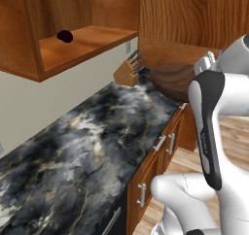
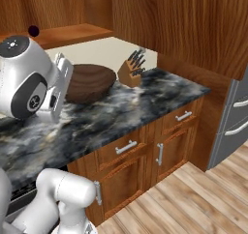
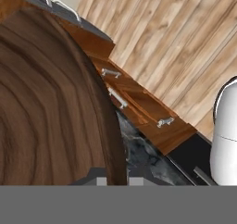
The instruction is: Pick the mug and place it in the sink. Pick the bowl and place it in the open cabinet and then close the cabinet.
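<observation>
Bowl left of knife block (countertop)

Even flat rendered light, sharp, faint shadows

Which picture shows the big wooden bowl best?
The right base view: there the bowl shows nearly whole, above the counter beside the knife block, with only its left edge hidden by the robot's hand. The left base view shows just a part of it behind the arm. The hand view shows its wood grain very close.
</observation>
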You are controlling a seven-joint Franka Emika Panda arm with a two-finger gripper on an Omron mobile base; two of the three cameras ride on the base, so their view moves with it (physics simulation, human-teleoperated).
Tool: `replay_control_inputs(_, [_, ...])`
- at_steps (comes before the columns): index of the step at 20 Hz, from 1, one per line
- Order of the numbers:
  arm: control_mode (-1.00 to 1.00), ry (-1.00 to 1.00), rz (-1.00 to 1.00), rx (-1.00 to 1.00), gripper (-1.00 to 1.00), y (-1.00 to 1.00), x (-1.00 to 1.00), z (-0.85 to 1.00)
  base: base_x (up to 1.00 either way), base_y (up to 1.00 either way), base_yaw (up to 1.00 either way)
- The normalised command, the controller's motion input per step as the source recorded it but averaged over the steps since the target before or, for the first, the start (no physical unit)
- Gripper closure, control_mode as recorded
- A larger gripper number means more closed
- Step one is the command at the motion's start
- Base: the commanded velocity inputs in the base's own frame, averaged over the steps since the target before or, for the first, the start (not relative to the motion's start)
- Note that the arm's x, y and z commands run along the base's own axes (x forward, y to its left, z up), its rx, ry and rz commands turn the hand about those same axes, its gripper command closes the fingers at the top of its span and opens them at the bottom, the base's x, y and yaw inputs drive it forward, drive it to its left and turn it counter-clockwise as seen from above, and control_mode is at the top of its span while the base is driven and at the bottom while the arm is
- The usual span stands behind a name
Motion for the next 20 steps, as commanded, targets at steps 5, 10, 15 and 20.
replay_control_inputs(5, [-1.00,-0.02,0.08,-0.08,1.00,0.06,0.00,0.48,0.00,0.00,0.00])
replay_control_inputs(10, [-1.00,-0.04,0.10,-0.11,1.00,0.13,0.00,0.37,0.00,0.00,0.00])
replay_control_inputs(15, [-1.00,-0.09,0.02,-0.03,1.00,0.17,0.00,0.24,0.00,0.00,0.00])
replay_control_inputs(20, [-1.00,-0.11,0.00,0.02,1.00,0.03,0.00,0.12,0.00,0.00,0.00])
